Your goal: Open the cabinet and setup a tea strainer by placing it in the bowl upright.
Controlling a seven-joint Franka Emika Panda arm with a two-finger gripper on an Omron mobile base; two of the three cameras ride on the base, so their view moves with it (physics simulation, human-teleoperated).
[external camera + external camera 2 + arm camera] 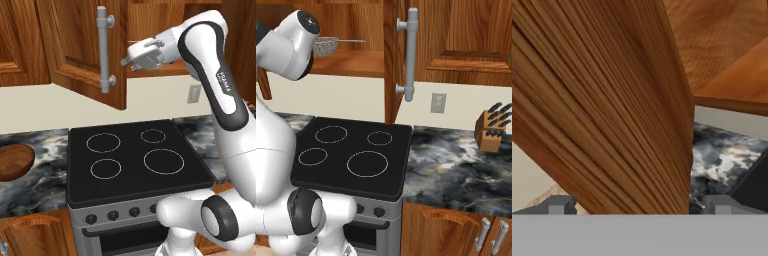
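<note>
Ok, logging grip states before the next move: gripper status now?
Gripper: open, holding nothing, its fingertips either side of the cabinet door's edge.

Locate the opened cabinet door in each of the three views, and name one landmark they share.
Left base view: the cabinet door stands swung open at upper centre-left, its grey bar handle facing the camera.
Right base view: top centre, seen edge-on, handle on its right.
Hand view: broad wood-grain slab across left and middle, apparently the same door.
Shared landmark: the marbled counter.
</note>
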